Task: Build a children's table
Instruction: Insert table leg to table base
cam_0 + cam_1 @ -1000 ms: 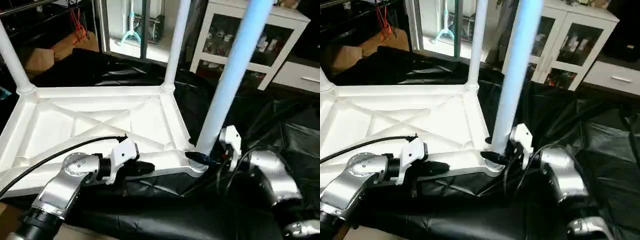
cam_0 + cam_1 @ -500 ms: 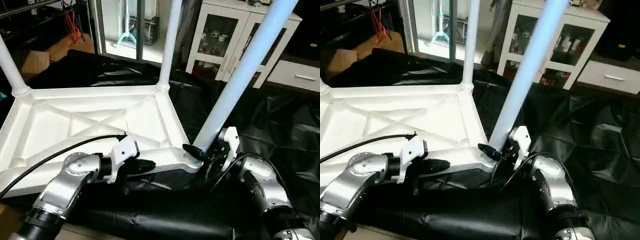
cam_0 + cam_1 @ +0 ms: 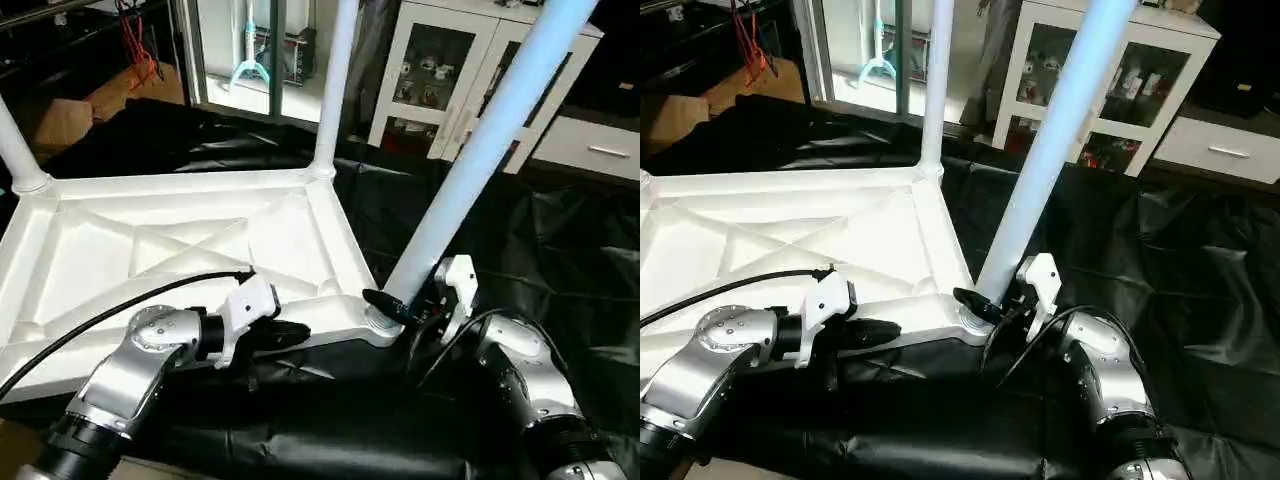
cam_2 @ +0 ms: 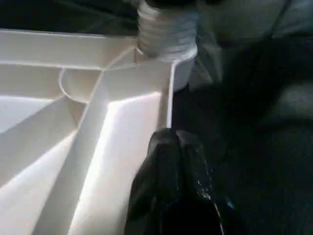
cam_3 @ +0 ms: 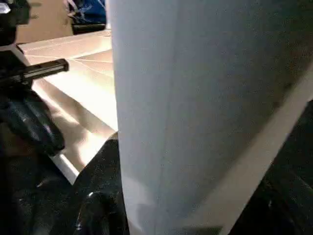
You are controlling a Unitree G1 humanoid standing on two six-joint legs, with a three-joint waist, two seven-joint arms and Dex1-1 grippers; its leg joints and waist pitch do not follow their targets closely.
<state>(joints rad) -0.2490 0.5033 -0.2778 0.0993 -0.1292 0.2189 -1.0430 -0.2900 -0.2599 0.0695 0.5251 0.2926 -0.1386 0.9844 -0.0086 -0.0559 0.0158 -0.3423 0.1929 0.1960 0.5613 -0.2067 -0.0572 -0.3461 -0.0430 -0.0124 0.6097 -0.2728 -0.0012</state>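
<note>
Black sheet underneath; at five o'clock right gripper clamps leaning leg, needing straightening into socket; left gripper, closed, presses tabletop.

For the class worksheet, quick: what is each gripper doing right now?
Left gripper: shut, pressed on the tabletop edge, holding nothing.
Right gripper: closed around the base of the leg at the corner socket.

A lived-in room of a home. At upper right stands a white glass-doored display cabinet holding small trinkets. Brown cardboard boxes sit at upper left.
</note>
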